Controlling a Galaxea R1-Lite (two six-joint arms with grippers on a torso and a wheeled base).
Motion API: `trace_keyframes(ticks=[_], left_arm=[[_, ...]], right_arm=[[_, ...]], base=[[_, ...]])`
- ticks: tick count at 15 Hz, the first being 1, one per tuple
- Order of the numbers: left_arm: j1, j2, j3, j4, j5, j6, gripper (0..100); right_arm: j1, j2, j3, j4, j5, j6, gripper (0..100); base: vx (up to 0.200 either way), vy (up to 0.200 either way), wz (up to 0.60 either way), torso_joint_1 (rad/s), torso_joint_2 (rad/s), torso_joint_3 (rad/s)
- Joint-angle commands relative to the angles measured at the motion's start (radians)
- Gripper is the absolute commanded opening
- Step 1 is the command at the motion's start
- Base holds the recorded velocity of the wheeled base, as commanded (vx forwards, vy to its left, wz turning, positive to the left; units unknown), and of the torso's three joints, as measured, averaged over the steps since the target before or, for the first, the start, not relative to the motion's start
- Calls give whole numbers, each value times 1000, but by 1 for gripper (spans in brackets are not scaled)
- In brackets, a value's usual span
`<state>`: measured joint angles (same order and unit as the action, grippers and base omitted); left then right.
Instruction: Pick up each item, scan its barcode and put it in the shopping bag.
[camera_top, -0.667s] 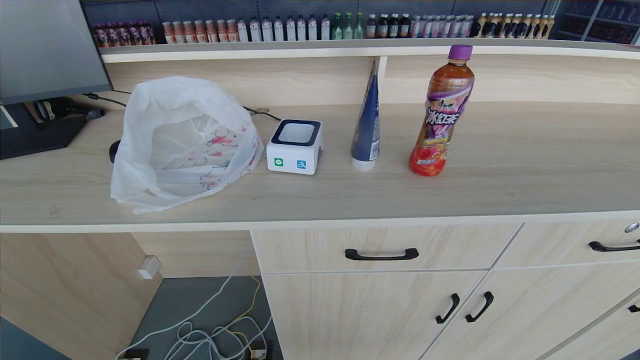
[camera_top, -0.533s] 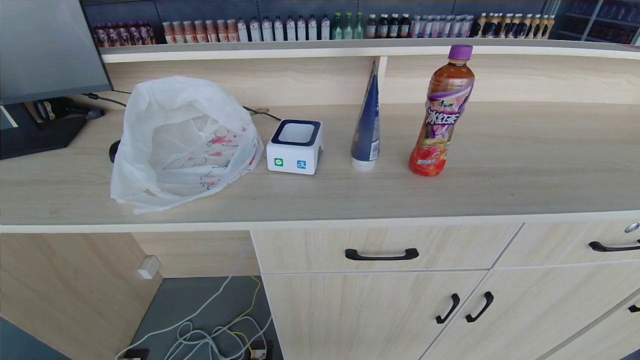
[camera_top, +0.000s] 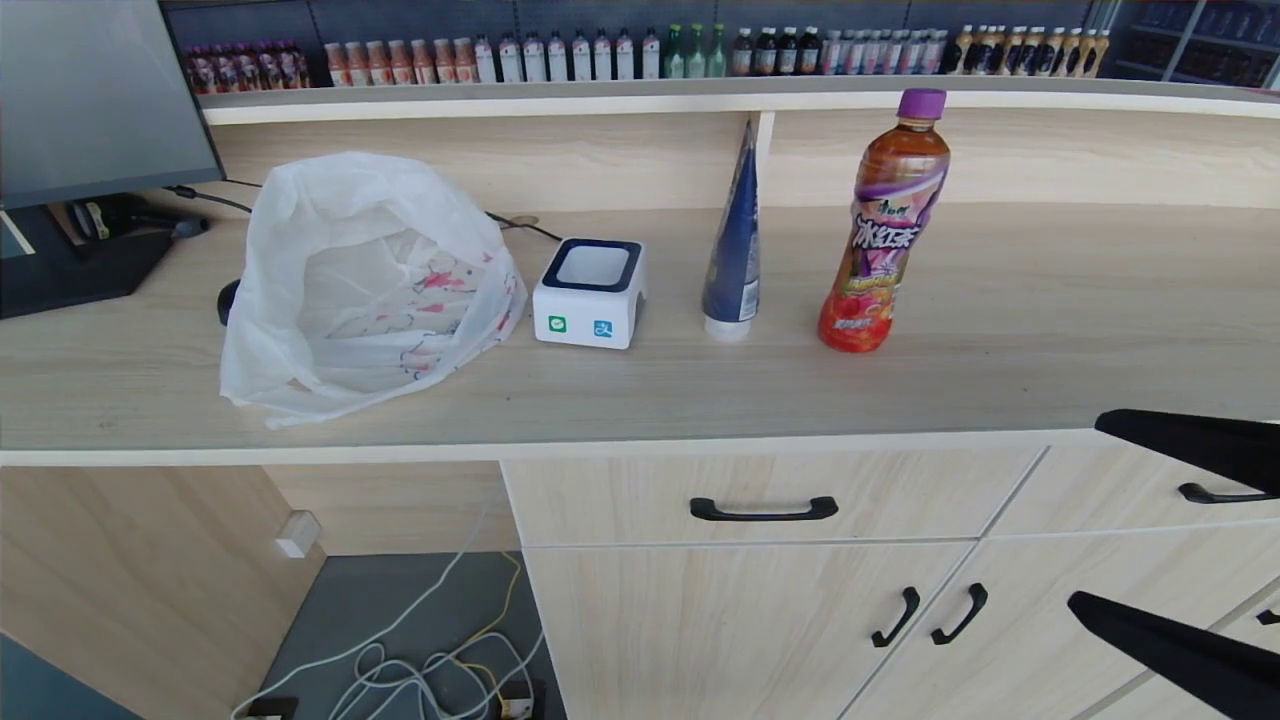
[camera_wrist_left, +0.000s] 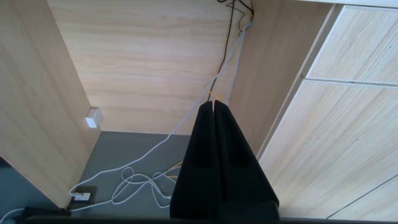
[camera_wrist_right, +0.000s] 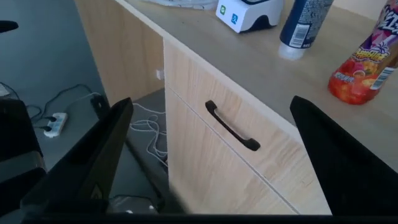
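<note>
- While the R gripper (camera_top: 1086, 511) hangs wide open at the counter's (camera_top: 1050, 330) front edge, bottle (camera_top: 885, 220), tube (camera_top: 733, 240), scanner (camera_top: 590, 290) and shopping bag (camera_top: 360, 290) sit mid-counter.
- L gripper (camera_wrist_left: 213, 104): jaws pressed together.

Cropped by the head view's right edge: right gripper (camera_top: 1085, 510), both black fingers (camera_top: 1190, 440) running out of frame. Cropped in the right wrist view: bottle (camera_wrist_right: 359, 78) down to its red base, tube (camera_wrist_right: 303, 25) missing its crimped end, scanner (camera_wrist_right: 249, 14) missing its upper part, shopping bag (camera_wrist_right: 180, 2) down to a thin white sliver. Half hidden behind the shopping bag on the tabletop (camera_top: 1000, 300): a dark rounded object (camera_top: 229, 300), impossible to identify. Too small to tell apart: shelf bottles (camera_top: 620, 55) at the back. Cut off at the head view's upper left corner: monitor (camera_top: 90, 90).
</note>
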<state>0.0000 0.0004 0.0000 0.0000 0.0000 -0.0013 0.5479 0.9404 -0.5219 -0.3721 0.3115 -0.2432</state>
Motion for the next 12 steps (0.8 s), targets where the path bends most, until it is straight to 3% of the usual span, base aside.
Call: trace_keyframes(ticks=[1, 4, 8, 12], left_arm=[[0, 0, 0, 0, 0, 0, 0], [0, 0, 0, 0, 0, 0, 0], [0, 0, 0, 0, 0, 0, 0], [0, 0, 0, 0, 0, 0, 0]], right_arm=[[32, 112, -63, -5, -2, -51, 100], [106, 172, -121, -5, -111, -70, 100], [322, 302, -245, -7, -397, -45, 100], [406, 416, -325, -54, -624, 33, 100]], base=[[0, 0, 0, 0, 0, 0], [0, 0, 0, 0, 0, 0], [0, 0, 0, 0, 0, 0], [0, 0, 0, 0, 0, 0]])
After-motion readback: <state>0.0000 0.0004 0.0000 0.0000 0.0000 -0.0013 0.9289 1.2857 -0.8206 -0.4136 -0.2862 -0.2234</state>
